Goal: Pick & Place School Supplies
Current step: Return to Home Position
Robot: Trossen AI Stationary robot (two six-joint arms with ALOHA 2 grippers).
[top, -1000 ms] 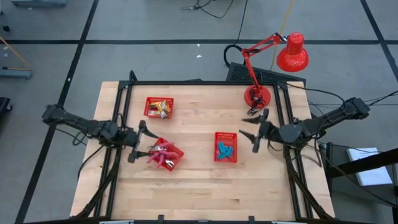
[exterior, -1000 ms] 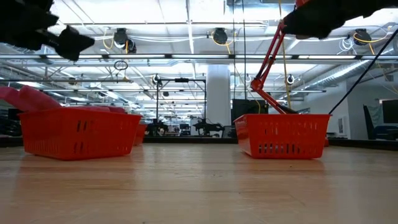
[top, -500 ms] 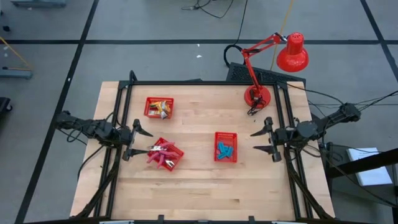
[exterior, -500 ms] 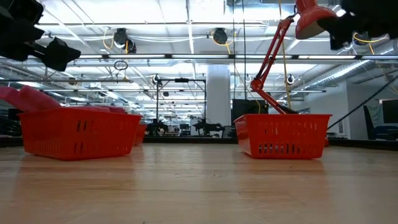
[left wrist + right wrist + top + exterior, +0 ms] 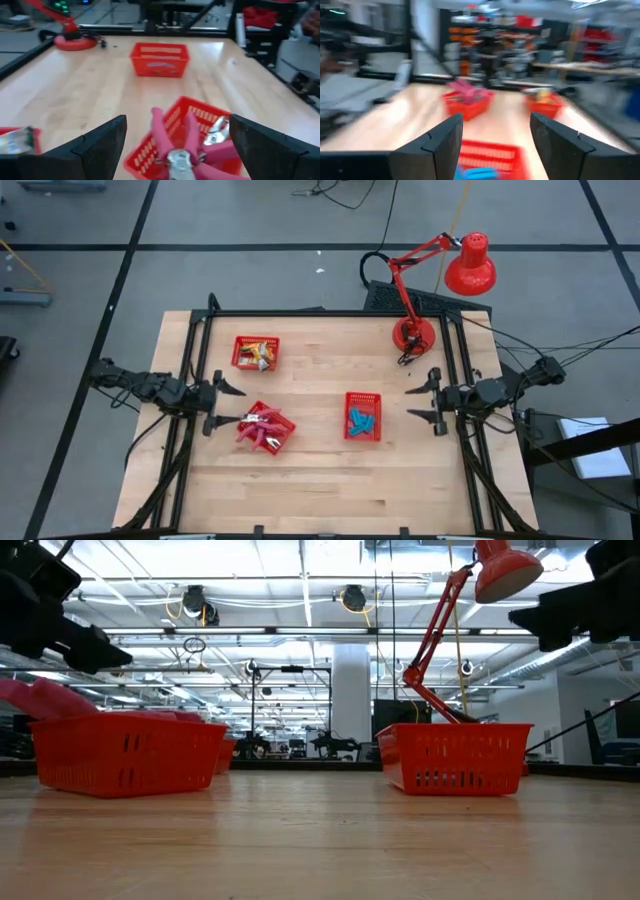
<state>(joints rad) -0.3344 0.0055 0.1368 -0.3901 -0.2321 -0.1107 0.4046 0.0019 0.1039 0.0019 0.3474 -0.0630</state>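
The left end effector (image 5: pixel 220 404) hovers at the left edge of the pale wooden bench (image 5: pixel 320 480), its dark fingers spread and empty. Just beside it, a tilted red mesh basket (image 5: pixel 289 426) holds glossy pink-handled tools (image 5: pixel 258 430). Behind that, a second basket (image 5: pixel 236 355) holds yellow-and-silver pieces (image 5: pixel 258 352), perhaps clips. Mid-bench, a rectangular basket (image 5: pixel 363 437) holds light-blue blocks (image 5: pixel 361 419). At the right edge the right end effector (image 5: pixel 427 396) is spread and empty, near a red lamp (image 5: pixel 412 335).

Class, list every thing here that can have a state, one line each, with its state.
left pincer: open, empty
right pincer: open, empty
pink tools: piled in left basket, sticking out
blue erasers: lying in right basket
yellow-and-silver pieces: inside far basket
desk lamp: standing, arm raised
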